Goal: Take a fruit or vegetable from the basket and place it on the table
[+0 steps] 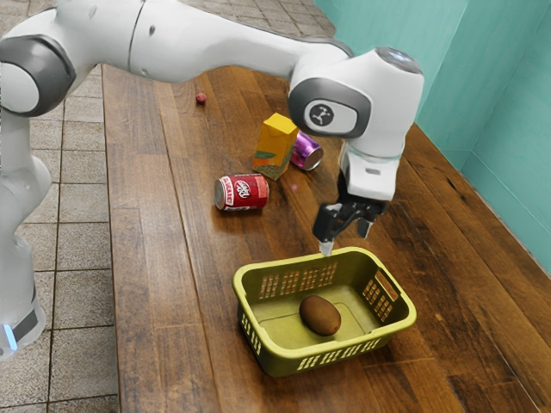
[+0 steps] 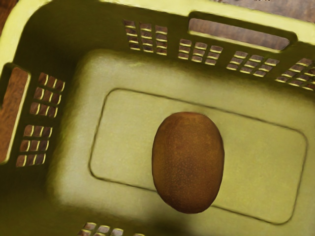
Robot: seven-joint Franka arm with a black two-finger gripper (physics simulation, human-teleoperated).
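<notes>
Gripper (image 1: 344,239) hanging above the table, fingers pointing down near the rim of the olive-green basket (image 1: 344,346). Its two fingers are standing clearly apart, with nothing being held between them; by eye, the spread is looking fairly wide. Kiwi (image 1: 319,315), brown and oval, is lying on the basket's floor, below the gripper and apart from it. In the wrist view it is resting across one long side of the rounded outline marked in that floor, its longer axis running across the outline's length, and it is keeping clear of the basket walls that are showing. Those walls are showing rows of small openings plus larger handle slots. Basket itself is sitting upright on the dark wooden table (image 1: 159,344). Beyond it, nearer the exterior view's top, a red can (image 1: 242,192) is lying on its side. A yellow-orange carton (image 1: 275,142) is standing upright near that can, and a purple can (image 1: 306,152) is lying just beside the carton. Farther off, well apart from this group, a small red round object (image 1: 201,98) is resting on the wood, too small to identify surely.
</notes>
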